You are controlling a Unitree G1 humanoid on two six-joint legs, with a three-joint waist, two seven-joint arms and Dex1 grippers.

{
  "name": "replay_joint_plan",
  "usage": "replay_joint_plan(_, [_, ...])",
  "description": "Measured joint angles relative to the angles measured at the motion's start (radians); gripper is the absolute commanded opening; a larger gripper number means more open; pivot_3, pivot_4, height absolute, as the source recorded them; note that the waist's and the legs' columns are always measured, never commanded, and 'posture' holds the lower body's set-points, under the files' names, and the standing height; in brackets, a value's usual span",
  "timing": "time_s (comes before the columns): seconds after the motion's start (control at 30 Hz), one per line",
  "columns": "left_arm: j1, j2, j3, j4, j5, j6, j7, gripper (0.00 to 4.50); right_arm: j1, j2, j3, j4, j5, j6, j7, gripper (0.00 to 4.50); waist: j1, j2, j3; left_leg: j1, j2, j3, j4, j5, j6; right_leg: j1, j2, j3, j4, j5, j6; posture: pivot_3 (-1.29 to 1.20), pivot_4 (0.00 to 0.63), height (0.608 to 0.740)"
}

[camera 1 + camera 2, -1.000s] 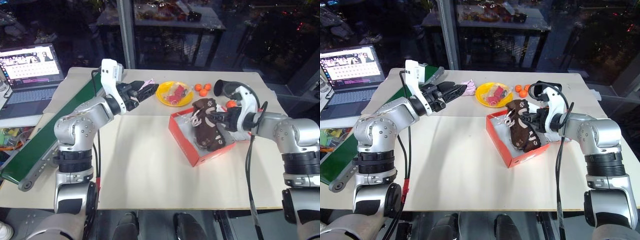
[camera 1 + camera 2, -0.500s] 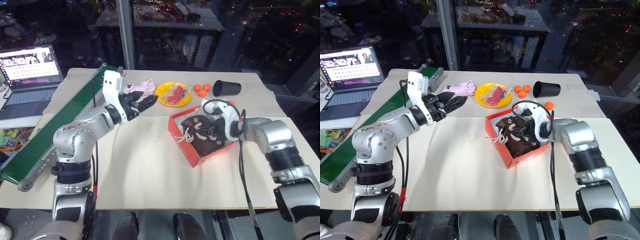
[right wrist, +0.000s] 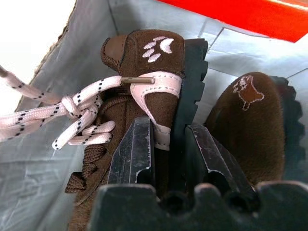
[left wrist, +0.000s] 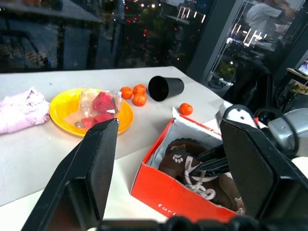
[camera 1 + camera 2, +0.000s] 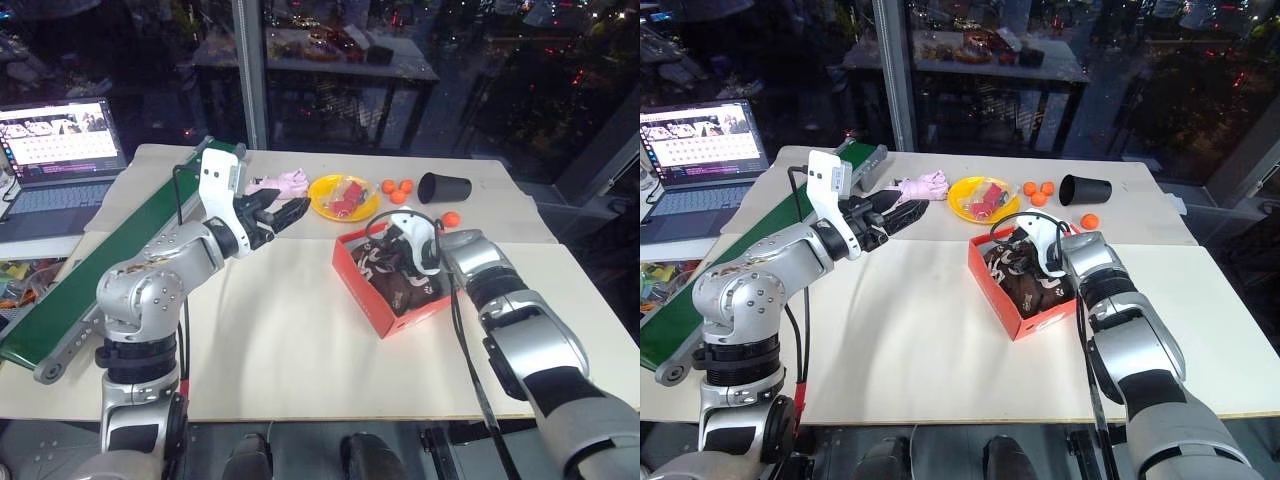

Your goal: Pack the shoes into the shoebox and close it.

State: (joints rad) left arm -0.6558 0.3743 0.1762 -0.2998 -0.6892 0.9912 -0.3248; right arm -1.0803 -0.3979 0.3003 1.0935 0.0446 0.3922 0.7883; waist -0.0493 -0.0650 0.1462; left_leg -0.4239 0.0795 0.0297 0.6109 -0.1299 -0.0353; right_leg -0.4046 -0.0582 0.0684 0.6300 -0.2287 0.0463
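The tabletop (image 5: 290, 330) carries the shoebox (image 5: 352, 277) at centre-right, with its long axis running from far-left to near-right. No lid is visible, so the box is open.

Change over the last second: the right gripper (image 3: 169, 144) was holding one brown shoe lifted above the box; it has since lowered the shoe inside the white walls. Both shoes (image 5: 1025, 282) now lie in the box, side by side. The packing step is therefore judged nearly complete (release and lid closure remain).

Orientation of the shoes: in the right wrist view the held shoe stands on its side, its dark treaded sole facing the second shoe. Each shoe's long axis appears to follow the box's long axis. The heel tab with cream marks points away from the wrist camera, and the white laces (image 3: 62, 115) trail toward the box wall.

Right gripper: its jaws pinch the held shoe's side, one finger on the brown upper and the other on the dark sole. The grip seems to be slackening; whether release has begun cannot be confirmed.

Left gripper (image 5: 290, 208): it hangs above the tabletop left of the box, pointing toward it, jaws spread wide and holding nothing. It has hardly shifted.

Behind the box lie a yellow plate (image 5: 322, 193), a black cup (image 5: 443, 187) and small orange fruits (image 5: 397, 188).
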Motion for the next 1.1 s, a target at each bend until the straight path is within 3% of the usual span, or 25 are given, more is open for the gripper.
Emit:
replay_joint_plan(0.27, [-0.004, 0.005, -0.005, 0.001, -0.005, 0.013, -0.001, 3.56, -0.001, 0.032, -0.094, 0.035, -0.020, -0.022, -0.067, 4.37, 0.003, 0.006, 0.004, -0.002, -0.001, 0.000, -0.002, 0.000, -0.001, -0.002, 0.000, 0.000, -0.001, -0.001, 0.001, 0.00, 0.150, 0.736])
replay_joint_plan(0.3, [-0.009, 0.004, -0.009, 0.003, -0.004, 0.013, -0.003, 3.56, -0.002, 0.031, -0.128, 0.026, -0.004, 0.006, -0.062, 4.48, 0.003, 0.007, 0.004, -0.004, -0.001, 0.000, -0.003, 0.000, -0.001, -0.004, 0.000, 0.000, -0.001, 0.000, 0.002, 0.00, 0.150, 0.736])
replay_joint_plan(0.5, [-0.023, 0.003, -0.044, 0.019, -0.004, 0.013, -0.030, 3.56, 0.023, 0.009, -0.225, -0.131, 0.062, 0.172, -0.046, 4.48, 0.005, 0.016, 0.010, -0.018, -0.001, 0.000, -0.002, 0.005, 0.007, -0.020, 0.000, 0.001, 0.003, 0.006, 0.001, 0.00, 0.150, 0.736])
replay_joint_plan(0.7, [-0.053, 0.164, -0.205, 0.068, 0.062, -0.057, -0.269, 3.56, 0.208, -0.163, -0.466, -0.885, 0.315, 0.725, -0.072, 4.48, 0.022, 0.024, 0.015, -0.024, -0.002, 0.000, -0.004, 0.003, 0.008, -0.024, -0.001, 0.000, 0.000, 0.004, 0.001, 0.00, 0.150, 0.736])
replay_joint_plan(0.83, [-0.070, 0.209, -0.269, 0.102, 0.072, -0.107, -0.423, 3.56, 0.337, -0.279, -0.529, -1.148, 0.403, 0.904, -0.070, 4.48, 0.036, 0.024, 0.015, -0.024, -0.002, 0.000, -0.003, 0.002, 0.008, -0.024, -0.001, 0.000, 0.000, 0.004, 0.001, 0.00, 0.150, 0.736])
replay_joint_plan(0.87, [-0.083, 0.213, -0.281, 0.124, 0.082, -0.122, -0.457, 3.56, 0.378, -0.313, -0.542, -1.194, 0.412, 0.934, -0.071, 3.98, 0.037, 0.024, 0.015, -0.024, -0.002, 0.000, -0.003, 0.002, 0.008, -0.024, -0.001, 0.000, -0.001, 0.003, 0.001, 0.00, 0.150, 0.736])
replay_joint_plan(0.97, [-0.154, 0.214, -0.330, 0.216, 0.123, -0.184, -0.554, 3.56, 0.554, -0.411, -0.646, -1.325, 0.423, 0.990, -0.077, 3.11, 0.050, 0.024, 0.016, -0.025, -0.003, 0.000, 0.000, 0.002, 0.008, -0.023, -0.002, 0.001, -0.001, -0.004, 0.001, 0.00, 0.150, 0.736])
replay_joint_plan(1.1, [-0.244, 0.172, -0.354, 0.325, 0.180, -0.263, -0.610, 3.56, 0.763, -0.419, -0.783, -1.446, 0.410, 1.000, -0.127, 1.66, 0.052, 0.024, 0.016, -0.025, -0.003, 0.000, 0.005, 0.002, 0.008, -0.021, -0.002, 0.002, -0.001, -0.003, 0.002, 0.00, 0.150, 0.736])
